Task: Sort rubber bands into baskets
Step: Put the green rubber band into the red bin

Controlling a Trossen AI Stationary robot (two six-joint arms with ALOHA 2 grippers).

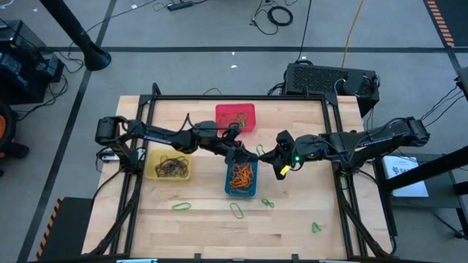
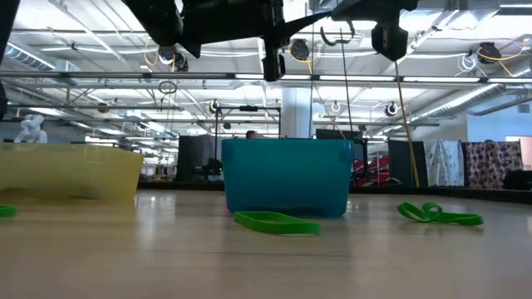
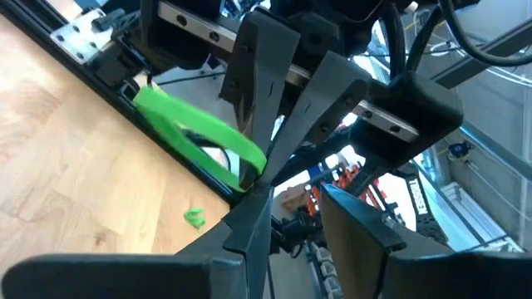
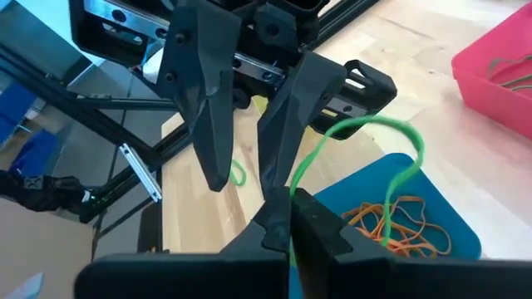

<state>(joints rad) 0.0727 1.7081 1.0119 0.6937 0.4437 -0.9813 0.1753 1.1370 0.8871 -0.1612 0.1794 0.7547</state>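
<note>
My right gripper (image 4: 291, 203) is shut on a green rubber band (image 4: 374, 123), above the blue basket (image 1: 241, 191), which holds orange rubber bands (image 4: 407, 228). My left gripper (image 4: 243, 189) faces it from the table's left, open. One of its fingers stands right beside the held band, and I cannot tell whether it touches. The red basket (image 1: 235, 117) holds green bands, and the yellow basket (image 1: 168, 164) holds dark ones. Several loose green bands (image 1: 238, 210) lie on the near half of the table. My right gripper pinches one end of the green loop (image 4: 296, 184) between its two fingertips. The fingers come from the table's right, slanting a little downward. The rest of the loop (image 3: 199, 133) arches out past the fingertips, lifted clear above the blue basket.
The two grippers meet tip to tip over the table's middle, just beyond the blue basket's far edge. A dark metal frame (image 1: 333, 124) runs along the table's left, far and right sides. Bare wood lies along the near edge between the loose bands (image 1: 316, 228).
</note>
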